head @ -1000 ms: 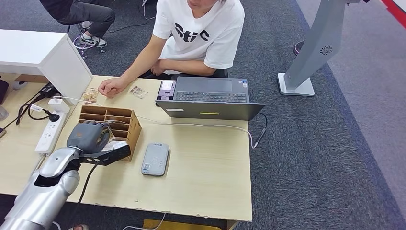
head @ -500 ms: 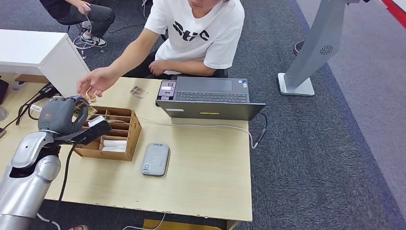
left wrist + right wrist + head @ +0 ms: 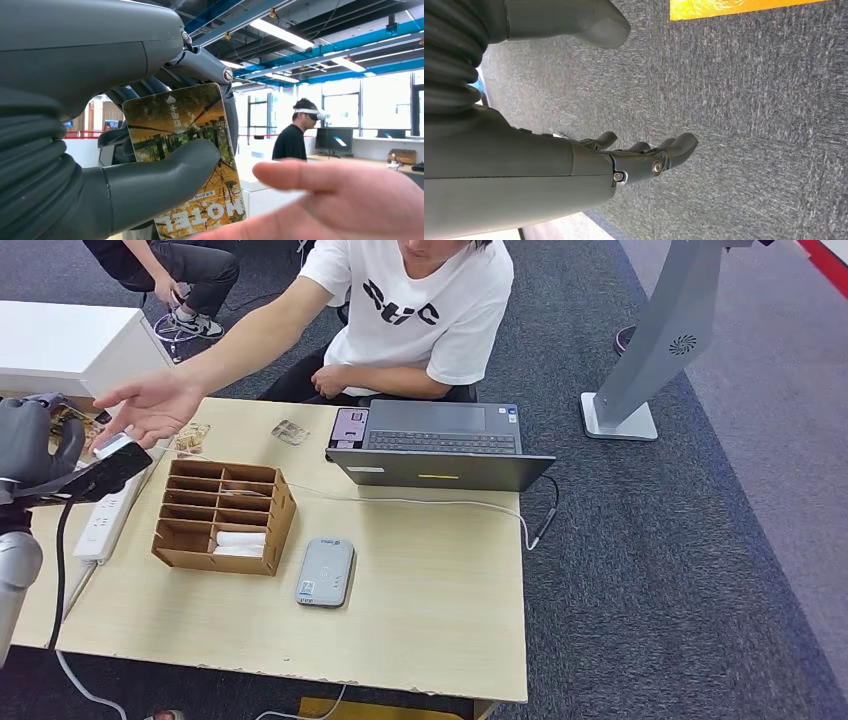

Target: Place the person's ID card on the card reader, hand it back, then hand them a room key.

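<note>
Left hand (image 3: 28, 445) raised off the left end of the surface (image 3: 430, 580), thumb and fingers (image 3: 150, 185) pinching the room key (image 3: 187, 165), a printed hotel card, right beside the person's hand (image 3: 150, 405), palm up and reaching in. By the look of things, final step in hand: passing the key across. Best done by holding steady, keeping the card's free edge toward the palm, easing it onto the palm or between the person's fingers, and loosening the pinch only once the card is clearly taken; letting go too soon risks a drop onto the power strip (image 3: 105, 520) below. Right hand (image 3: 644, 157) hanging over grey carpet, fingers loosely spread, holding nothing. Count on the surface: one card reader (image 3: 325, 572), bare on top; one cardboard organizer (image 3: 220, 517), white cards lying in one compartment, number unclear; one laptop (image 3: 440, 450); one phone (image 3: 349, 426) beside it; two small printed cards (image 3: 288, 431) near the far edge. No telling where the ID card lies.
</note>
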Motion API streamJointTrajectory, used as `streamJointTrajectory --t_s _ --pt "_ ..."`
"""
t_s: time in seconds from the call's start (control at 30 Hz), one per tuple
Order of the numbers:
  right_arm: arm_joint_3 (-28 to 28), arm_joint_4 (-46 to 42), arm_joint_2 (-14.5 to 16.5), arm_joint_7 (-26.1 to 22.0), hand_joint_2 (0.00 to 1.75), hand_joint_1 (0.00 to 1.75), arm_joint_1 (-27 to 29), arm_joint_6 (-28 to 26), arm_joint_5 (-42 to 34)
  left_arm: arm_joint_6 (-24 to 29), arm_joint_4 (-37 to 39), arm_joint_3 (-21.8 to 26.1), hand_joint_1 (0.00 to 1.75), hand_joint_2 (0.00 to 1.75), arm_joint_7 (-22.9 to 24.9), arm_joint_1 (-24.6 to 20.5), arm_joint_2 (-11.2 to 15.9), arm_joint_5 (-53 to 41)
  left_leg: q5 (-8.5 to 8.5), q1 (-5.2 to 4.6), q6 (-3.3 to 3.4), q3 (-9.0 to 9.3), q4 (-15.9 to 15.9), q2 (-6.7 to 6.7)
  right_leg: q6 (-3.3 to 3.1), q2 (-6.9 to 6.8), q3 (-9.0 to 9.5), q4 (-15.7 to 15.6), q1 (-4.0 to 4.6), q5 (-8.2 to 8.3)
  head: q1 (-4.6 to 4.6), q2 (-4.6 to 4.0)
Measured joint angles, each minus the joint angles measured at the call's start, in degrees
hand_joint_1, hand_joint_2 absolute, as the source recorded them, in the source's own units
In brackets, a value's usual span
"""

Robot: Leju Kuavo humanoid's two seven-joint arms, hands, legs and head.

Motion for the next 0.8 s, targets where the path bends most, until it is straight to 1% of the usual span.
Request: streamJointTrajectory --t_s 0.13,0.23,0.37,0.4,0.53,0.63,0.7,0.8 --pt "0.03 0.00 0.00 0.45 1.75 0.00 -0.01 -0.01 0.14 0.21 1.12 0.44 1.75 1.75 0.14 -0.13 0.08 -0.13 0.00 -0.02 0.00 -0.01 0.00 0.00 0.00 0.00 0.00 -0.01 -0.01 0.00 0.00 0.00" --pt "0.05 0.00 0.00 0.79 1.75 0.00 -0.03 -0.04 0.12 0.73 2.59 0.76 1.75 1.75 -0.66 -0.16 -0.23 -0.33 0.00 -0.02 0.00 -0.01 0.01 -0.01 0.00 -0.01 -0.01 -0.02 -0.02 0.00 -0.01 0.00" --pt "0.05 0.00 0.00 0.84 1.75 0.00 -0.09 -0.11 0.04 1.68 3.73 0.79 1.75 1.75 -1.84 0.37 -1.91 -0.96 0.00 -0.02 0.00 0.00 0.01 -0.05 0.01 -0.06 0.01 -0.02 -0.02 0.00 -0.01 0.00" --pt "0.04 0.00 0.00 0.83 1.75 0.00 -0.11 -0.13 0.03 1.91 3.78 0.79 1.70 1.75 -1.98 0.69 -2.49 -1.04 0.00 -0.02 0.01 0.00 0.01 -0.05 0.01 -0.06 0.02 -0.02 -0.02 0.00 -0.01 0.00" --pt "0.04 0.00 0.00 0.80 1.75 0.00 -0.11 -0.15 -0.09 3.34 3.18 0.79 0.10 1.75 -2.98 2.64 -4.82 -0.73 0.00 -0.03 0.01 0.00 0.01 -0.05 0.01 -0.05 0.02 -0.02 -0.02 0.00 -0.01 0.00" --pt "0.04 0.00 0.00 0.87 1.75 0.00 -0.11 -0.15 -0.10 6.84 0.34 0.77 0.00 1.75 -5.29 5.31 -6.59 -0.09 -0.01 -0.04 0.01 0.00 0.01 -0.03 0.01 -0.03 0.02 -0.02 -0.03 0.00 0.00 0.00" --pt "0.04 0.00 0.00 0.94 1.75 0.00 -0.10 -0.15 -0.11 8.78 -2.52 0.76 0.00 1.75 -6.51 7.41 -7.71 0.27 -0.02 -0.05 0.01 0.00 0.02 -0.01 0.01 0.00 0.01 -0.03 -0.03 0.00 -0.01 0.00" --pt "0.03 0.00 0.00 0.90 1.75 0.00 -0.09 -0.15 -0.27 8.97 -7.26 0.69 0.00 1.75 -7.22 10.29 -9.13 1.10 -0.03 -0.06 0.02 -0.01 0.01 -0.01 0.02 0.00 -0.02 -0.04 -0.04 -0.01 -0.01 0.00"
